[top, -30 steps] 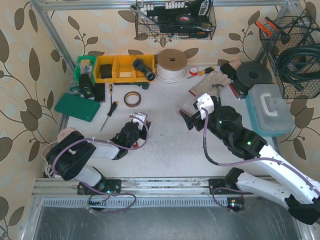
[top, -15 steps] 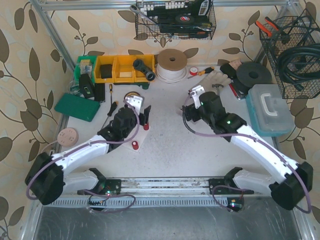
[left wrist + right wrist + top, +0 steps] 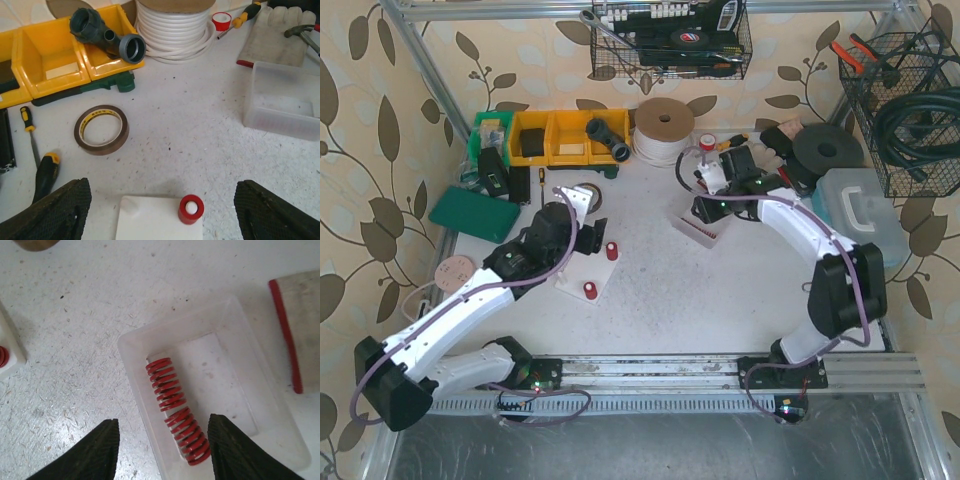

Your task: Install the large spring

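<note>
Speckled white table (image 3: 660, 290): tape roll (image 3: 102, 149), yellow bins (image 3: 50, 55). My left gripper (image 3: 162, 200) released; right gripper (image 3: 164, 421) spread over red springs (image 3: 172, 402) in tray (image 3: 132, 347).

wall (image 3: 370, 150): beige, brown leaf print | table (image 3: 660, 300): white, speckled | front rail (image 3: 650, 366): aluminium | light: even

Top external: overhead from the near side, covers the whole table (image 3: 660, 300). Left wrist — low, angled forward; right wrist — close, straight down. Both show the clear tray (image 3: 280, 107).
</note>
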`<move>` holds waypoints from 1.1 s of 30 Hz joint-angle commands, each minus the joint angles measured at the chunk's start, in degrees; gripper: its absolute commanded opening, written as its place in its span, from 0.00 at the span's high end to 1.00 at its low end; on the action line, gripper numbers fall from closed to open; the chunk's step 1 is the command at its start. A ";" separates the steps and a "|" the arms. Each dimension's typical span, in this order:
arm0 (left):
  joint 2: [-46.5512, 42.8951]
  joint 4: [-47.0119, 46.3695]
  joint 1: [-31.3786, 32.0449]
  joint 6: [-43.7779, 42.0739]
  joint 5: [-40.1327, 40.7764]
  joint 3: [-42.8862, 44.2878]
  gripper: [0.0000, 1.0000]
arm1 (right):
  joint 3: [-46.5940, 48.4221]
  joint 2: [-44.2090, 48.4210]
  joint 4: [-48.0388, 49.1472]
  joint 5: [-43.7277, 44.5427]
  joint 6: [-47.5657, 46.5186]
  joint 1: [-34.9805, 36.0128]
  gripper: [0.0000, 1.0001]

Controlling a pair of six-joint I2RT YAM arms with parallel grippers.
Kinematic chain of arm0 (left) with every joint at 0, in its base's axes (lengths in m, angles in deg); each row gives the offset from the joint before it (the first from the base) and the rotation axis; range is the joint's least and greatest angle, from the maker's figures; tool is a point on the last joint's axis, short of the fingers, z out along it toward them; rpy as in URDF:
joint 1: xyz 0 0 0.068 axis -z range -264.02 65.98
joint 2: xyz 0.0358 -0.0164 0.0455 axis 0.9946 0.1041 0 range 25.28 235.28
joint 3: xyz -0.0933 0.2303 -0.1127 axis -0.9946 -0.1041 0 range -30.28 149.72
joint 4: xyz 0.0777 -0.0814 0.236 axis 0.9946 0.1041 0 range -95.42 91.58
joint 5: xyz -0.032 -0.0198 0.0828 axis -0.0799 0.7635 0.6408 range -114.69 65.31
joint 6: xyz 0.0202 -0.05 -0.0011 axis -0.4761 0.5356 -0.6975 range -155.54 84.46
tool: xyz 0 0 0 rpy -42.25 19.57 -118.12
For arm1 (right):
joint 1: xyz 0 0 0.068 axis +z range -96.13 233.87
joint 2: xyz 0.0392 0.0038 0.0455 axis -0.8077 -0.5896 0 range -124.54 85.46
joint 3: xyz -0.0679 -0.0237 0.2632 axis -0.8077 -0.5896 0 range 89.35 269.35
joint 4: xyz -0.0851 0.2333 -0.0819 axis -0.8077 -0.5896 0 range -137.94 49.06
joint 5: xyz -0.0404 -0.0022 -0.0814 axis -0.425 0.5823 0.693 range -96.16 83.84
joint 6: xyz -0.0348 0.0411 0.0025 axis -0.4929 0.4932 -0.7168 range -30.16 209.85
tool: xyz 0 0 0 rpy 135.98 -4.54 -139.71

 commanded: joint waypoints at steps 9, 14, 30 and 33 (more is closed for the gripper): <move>-6.36 0.38 -1.10 8.55 -3.63 -5.25 0.17 | 13.74 -16.48 -12.51 -5.04 -7.86 -0.64 0.51; -6.30 1.24 -1.19 7.79 -1.84 -5.01 0.17 | 16.24 -21.00 -14.73 -4.07 -9.32 -0.64 0.48; -6.40 1.01 -1.37 8.13 -1.26 -4.97 0.16 | 19.81 -26.75 -15.68 -2.84 -9.31 -0.64 0.52; -6.31 1.29 -1.37 8.26 -1.19 -5.03 0.16 | 20.80 -27.67 -16.59 -4.77 -10.52 -0.64 0.54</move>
